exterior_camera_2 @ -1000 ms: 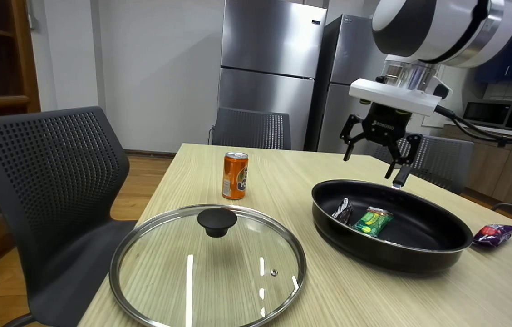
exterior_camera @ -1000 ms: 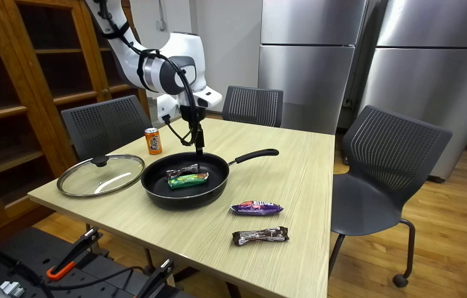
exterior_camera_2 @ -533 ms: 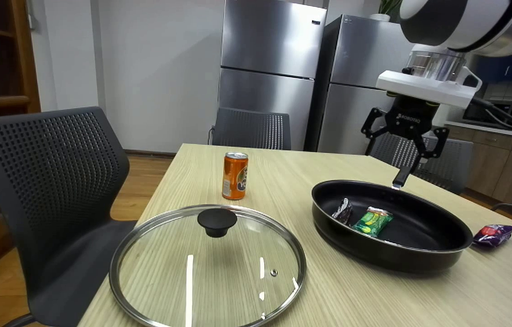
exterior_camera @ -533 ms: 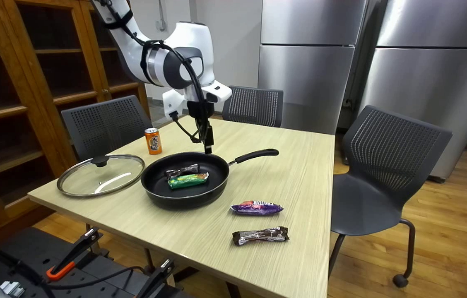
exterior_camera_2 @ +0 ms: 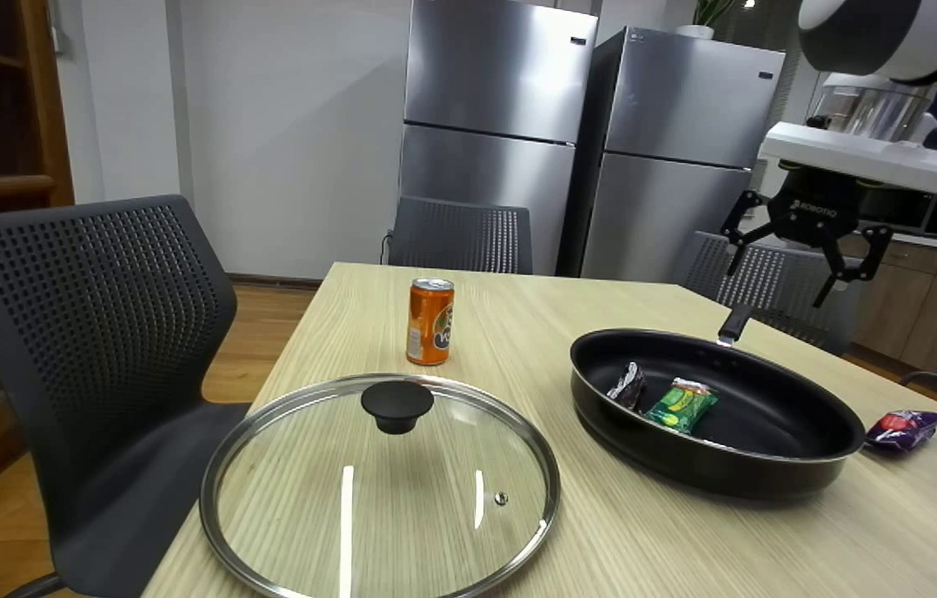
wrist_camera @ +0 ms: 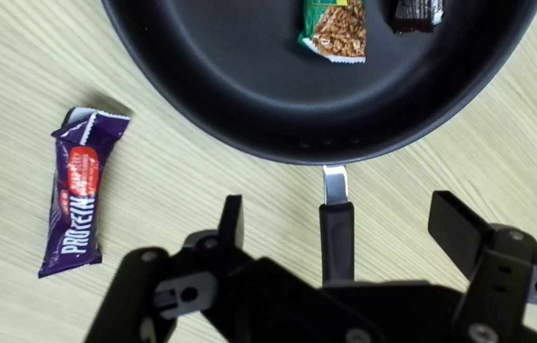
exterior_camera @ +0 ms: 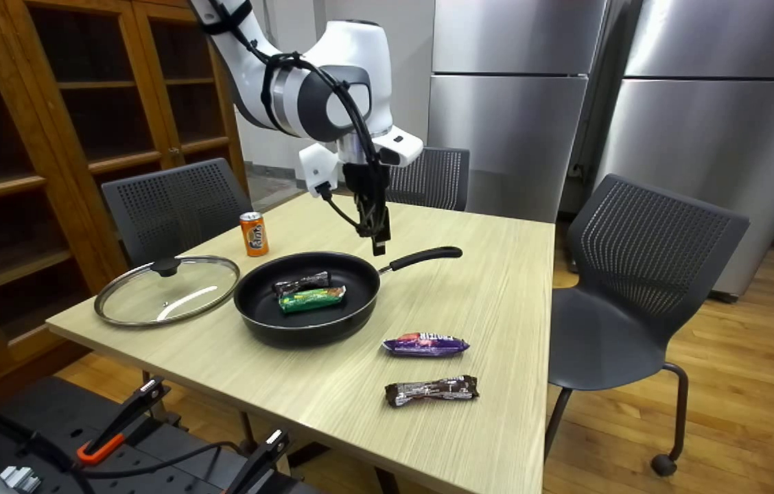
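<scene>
My gripper (wrist_camera: 338, 205) is open and empty, its two fingers wide apart. It also shows in both exterior views (exterior_camera: 379, 245) (exterior_camera_2: 777, 285), hanging above the table near the pan's handle. In the wrist view the black pan handle (wrist_camera: 337, 243) lies between the fingers, below them and apart from them; its end is hidden by the gripper's body. The black frying pan (exterior_camera: 305, 335) stands on the table. A green-wrapped bar (exterior_camera: 311, 299) and a dark-wrapped bar (exterior_camera: 301, 283) lie in it. A purple protein bar (wrist_camera: 80, 195) lies on the table beside the pan.
A brown-wrapped bar (exterior_camera: 431, 390) lies nearer the table's front edge. A glass lid with a black knob (exterior_camera_2: 398, 405) lies on the table beside the pan. An orange can (exterior_camera_2: 430, 321) stands behind the lid. Chairs (exterior_camera: 624, 302) stand around the table (exterior_camera: 497, 295).
The arm and open gripper have moved to the right in both exterior views, from over the pan's far rim to near the handle. The pan, bars, lid and can have not moved.
</scene>
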### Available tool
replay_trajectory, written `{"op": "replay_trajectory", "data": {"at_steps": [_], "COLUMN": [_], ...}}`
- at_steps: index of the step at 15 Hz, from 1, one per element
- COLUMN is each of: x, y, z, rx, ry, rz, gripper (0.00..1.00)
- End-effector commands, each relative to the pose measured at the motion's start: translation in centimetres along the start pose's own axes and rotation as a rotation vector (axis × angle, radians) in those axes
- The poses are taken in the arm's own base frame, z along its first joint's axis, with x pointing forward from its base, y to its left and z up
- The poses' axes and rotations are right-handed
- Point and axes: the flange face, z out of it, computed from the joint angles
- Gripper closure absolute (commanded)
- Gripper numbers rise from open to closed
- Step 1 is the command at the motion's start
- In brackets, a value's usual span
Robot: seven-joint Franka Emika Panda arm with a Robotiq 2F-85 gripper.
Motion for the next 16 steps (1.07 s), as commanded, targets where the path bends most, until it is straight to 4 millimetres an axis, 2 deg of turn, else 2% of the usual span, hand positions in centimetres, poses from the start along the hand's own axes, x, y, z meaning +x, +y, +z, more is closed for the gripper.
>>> {"op": "replay_trajectory", "data": {"at_steps": [1, 7, 16], "x": [0.8, 2.1, 1.9], "y": [2.4, 5.7, 10.6], "z": [-1.3, -0.9, 1.3], "rx": [0.011, 0.004, -0.028], "ry": [-0.005, -0.012, -0.061], "rz": [0.009, 0.07, 0.151], "gripper": [0.0, 0.0, 0.0]}}
